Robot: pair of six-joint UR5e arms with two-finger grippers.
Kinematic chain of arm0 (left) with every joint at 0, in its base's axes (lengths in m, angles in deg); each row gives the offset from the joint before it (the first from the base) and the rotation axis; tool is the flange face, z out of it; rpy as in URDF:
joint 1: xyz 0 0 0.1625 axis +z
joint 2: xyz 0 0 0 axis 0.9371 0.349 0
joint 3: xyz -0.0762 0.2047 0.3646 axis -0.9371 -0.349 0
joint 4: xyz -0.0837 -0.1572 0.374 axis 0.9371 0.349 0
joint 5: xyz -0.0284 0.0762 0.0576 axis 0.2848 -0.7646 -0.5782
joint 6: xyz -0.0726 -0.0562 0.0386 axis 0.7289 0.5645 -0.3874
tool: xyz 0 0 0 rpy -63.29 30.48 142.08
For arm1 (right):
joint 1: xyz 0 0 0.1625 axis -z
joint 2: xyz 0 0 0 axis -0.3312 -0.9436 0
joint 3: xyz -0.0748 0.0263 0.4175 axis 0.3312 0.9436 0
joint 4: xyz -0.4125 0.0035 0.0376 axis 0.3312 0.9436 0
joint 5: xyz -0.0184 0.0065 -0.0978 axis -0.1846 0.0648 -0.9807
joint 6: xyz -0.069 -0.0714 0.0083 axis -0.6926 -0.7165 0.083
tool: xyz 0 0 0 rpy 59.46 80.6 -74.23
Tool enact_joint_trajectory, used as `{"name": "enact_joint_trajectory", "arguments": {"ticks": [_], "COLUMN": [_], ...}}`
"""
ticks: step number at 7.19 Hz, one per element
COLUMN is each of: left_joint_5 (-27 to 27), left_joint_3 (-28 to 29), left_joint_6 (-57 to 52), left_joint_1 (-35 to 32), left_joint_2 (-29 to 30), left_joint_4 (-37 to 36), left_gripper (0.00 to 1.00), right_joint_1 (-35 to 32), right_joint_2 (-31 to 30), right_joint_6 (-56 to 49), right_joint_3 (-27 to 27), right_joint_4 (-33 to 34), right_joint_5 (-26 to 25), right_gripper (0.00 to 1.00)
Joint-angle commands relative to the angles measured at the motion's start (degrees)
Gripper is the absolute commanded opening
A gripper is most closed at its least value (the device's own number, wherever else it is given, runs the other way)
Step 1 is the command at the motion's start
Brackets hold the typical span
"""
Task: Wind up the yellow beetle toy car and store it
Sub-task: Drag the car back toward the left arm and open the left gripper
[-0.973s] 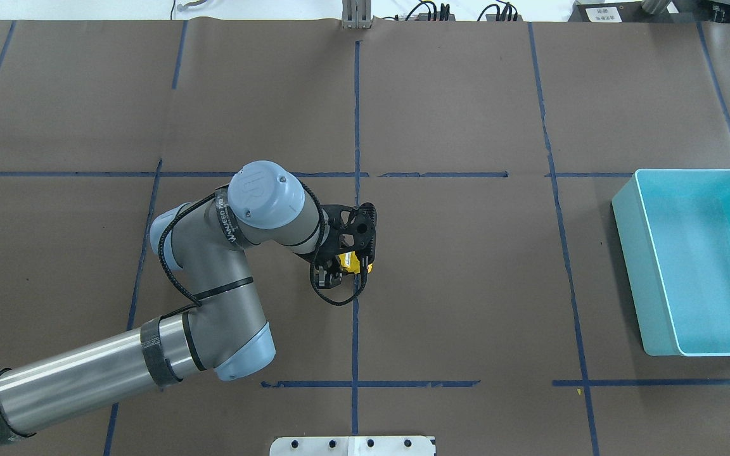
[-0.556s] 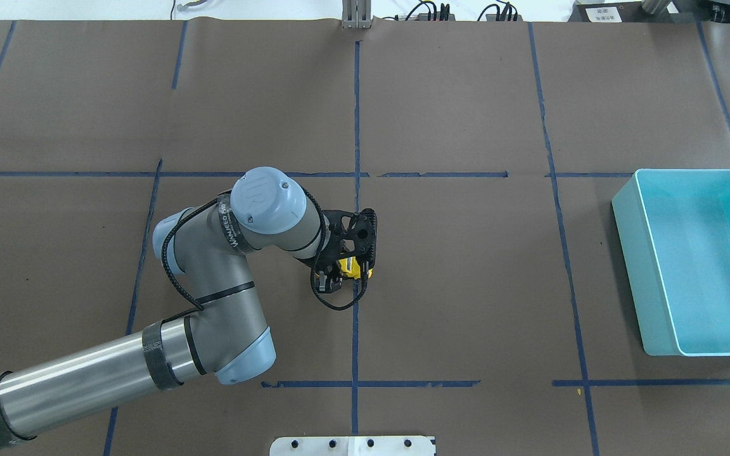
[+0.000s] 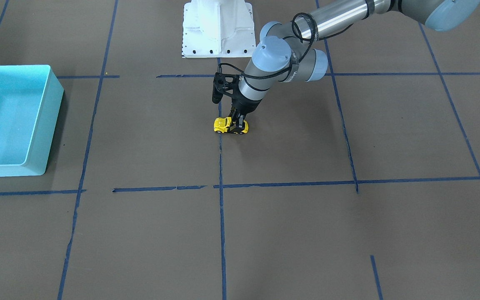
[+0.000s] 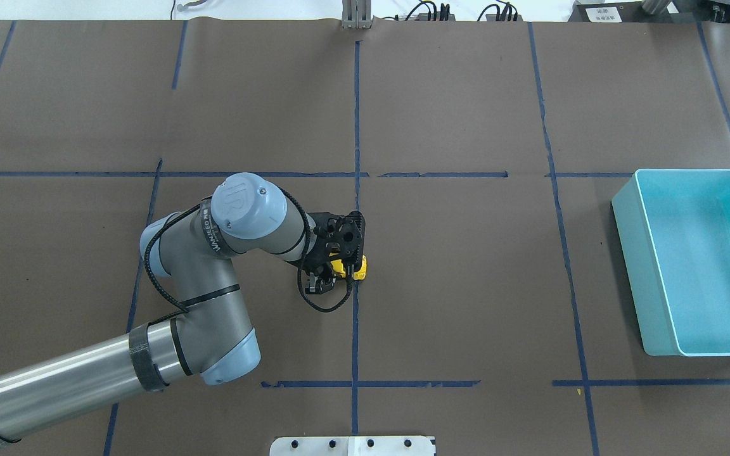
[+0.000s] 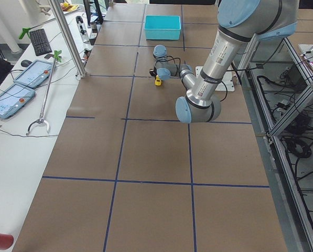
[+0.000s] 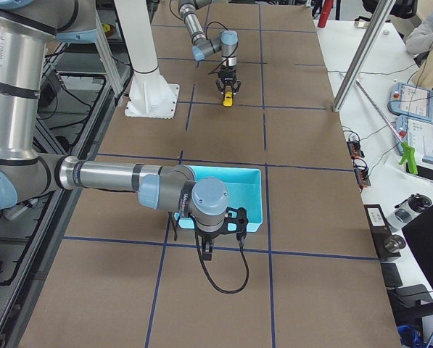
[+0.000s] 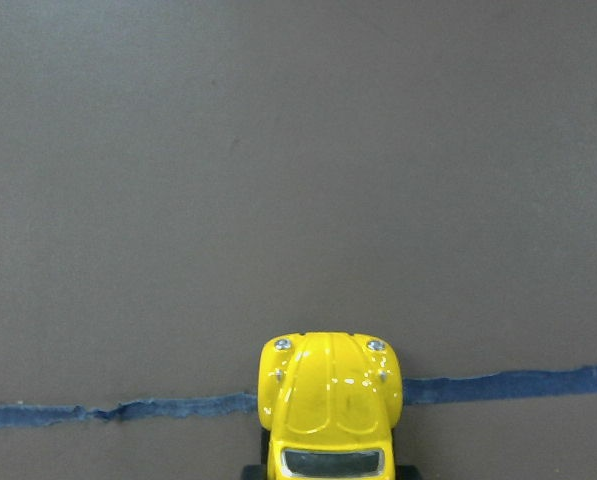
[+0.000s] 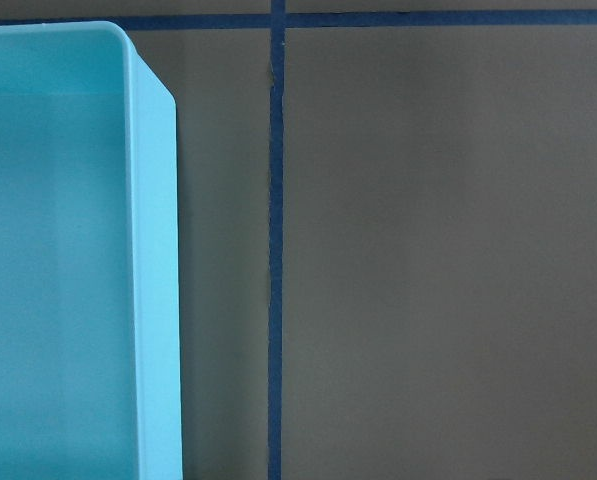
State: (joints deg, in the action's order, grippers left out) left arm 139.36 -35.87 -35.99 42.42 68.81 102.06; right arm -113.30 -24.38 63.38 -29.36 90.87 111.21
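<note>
The yellow beetle toy car (image 3: 224, 125) stands on its wheels on the brown table at a blue tape line. My left gripper (image 3: 238, 124) comes down from above and is shut on the car's rear half. In the overhead view the car (image 4: 359, 268) pokes out to the right of the left gripper (image 4: 339, 269), nose toward the bin. The left wrist view shows the car's yellow hood (image 7: 330, 385) at the bottom edge. My right gripper (image 6: 207, 250) hangs beside the turquoise bin (image 6: 256, 199); I cannot tell whether it is open or shut.
The turquoise bin (image 4: 625, 215) stands at the right edge of the overhead view, with nothing showing in it, and also shows in the right wrist view (image 8: 158, 300). The white robot base (image 3: 217, 37) is behind the car. Blue tape lines cross the brown table.
My left gripper has slid to the left in the overhead view, away from the bin, with the car held in it. The arm's elbow has shifted left with it.
</note>
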Motion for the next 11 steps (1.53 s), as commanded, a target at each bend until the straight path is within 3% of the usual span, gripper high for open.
{"name": "enact_joint_trajectory", "arguments": {"ticks": [1,4,5,6,7,11], "left_joint_5": [0.4,8.1,9.2,9.7,13.5,16.8], "left_joint_3": [-0.6,-0.7,-0.7,-0.8,-1.0,-1.4], "left_joint_6": [-0.1,-0.1,-0.1,-0.1,-0.1,0.0], "left_joint_1": [-1.6,-6.0,-6.5,-7.2,-9.4,-12.6], "left_joint_2": [-2.4,-6.7,-9.0,-11.1,-12.6,-15.0], "left_joint_4": [2.3,6.2,9.6,12.4,13.0,15.7], "left_gripper": [0.0,0.0,0.09,0.66,0.99,1.0], "right_joint_1": [0.0,0.0,0.0,0.0,0.0,0.0], "right_joint_2": [0.0,0.0,0.0,0.0,0.0,0.0], "right_joint_6": [0.0,0.0,0.0,0.0,0.0,0.0], "right_joint_3": [0.0,0.0,0.0,0.0,0.0,-0.1], "right_joint_4": [-0.1,-0.1,-0.1,-0.1,-0.1,-0.1], "right_joint_5": [0.0,0.0,0.0,0.0,0.0,0.1], "right_gripper": [1.0,1.0,1.0,1.0,1.0,1.0]}}
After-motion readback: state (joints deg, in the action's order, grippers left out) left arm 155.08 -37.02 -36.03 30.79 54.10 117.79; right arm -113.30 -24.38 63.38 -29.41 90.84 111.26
